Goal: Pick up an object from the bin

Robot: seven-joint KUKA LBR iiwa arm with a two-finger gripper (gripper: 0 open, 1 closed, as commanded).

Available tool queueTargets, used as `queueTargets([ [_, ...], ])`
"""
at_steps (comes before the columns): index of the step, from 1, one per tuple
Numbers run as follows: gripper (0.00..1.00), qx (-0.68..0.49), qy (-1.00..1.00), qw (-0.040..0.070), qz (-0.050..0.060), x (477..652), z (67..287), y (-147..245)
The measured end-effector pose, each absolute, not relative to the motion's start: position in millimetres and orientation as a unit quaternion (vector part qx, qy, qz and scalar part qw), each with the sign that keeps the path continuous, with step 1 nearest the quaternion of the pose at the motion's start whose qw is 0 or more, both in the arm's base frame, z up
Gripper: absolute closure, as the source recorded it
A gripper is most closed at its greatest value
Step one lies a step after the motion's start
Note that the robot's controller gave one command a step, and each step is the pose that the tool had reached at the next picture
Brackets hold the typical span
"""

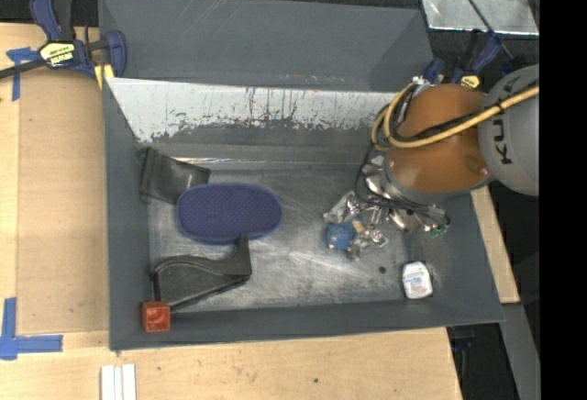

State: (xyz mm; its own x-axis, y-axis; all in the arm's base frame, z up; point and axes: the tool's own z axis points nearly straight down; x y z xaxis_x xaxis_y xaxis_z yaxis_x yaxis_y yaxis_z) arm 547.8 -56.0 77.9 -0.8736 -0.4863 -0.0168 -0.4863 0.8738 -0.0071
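My gripper (365, 218) is low over the bin floor at the right of centre, a shiny metal cluster under the orange wrist cover. A small blue thing (340, 239) lies right at its lower left tip, touching or nearly touching the metal. A small white container with a blue label (416, 280) lies on the floor just below and to the right of the gripper.
A blue oval pad (228, 212) with black straps (194, 276) lies at the left of the bin. A small red block (155, 316) sits in the front left corner. The arm comes in over the right wall.
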Motion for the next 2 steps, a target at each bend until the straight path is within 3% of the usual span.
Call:
queueTargets([
  [1,1.00,-0.250,0.968,0.004,-0.001,549.9,123.0,-55.7],
  [2,1.00,-0.248,0.969,0.003,-0.001,551.0,124.5,-55.8],
])
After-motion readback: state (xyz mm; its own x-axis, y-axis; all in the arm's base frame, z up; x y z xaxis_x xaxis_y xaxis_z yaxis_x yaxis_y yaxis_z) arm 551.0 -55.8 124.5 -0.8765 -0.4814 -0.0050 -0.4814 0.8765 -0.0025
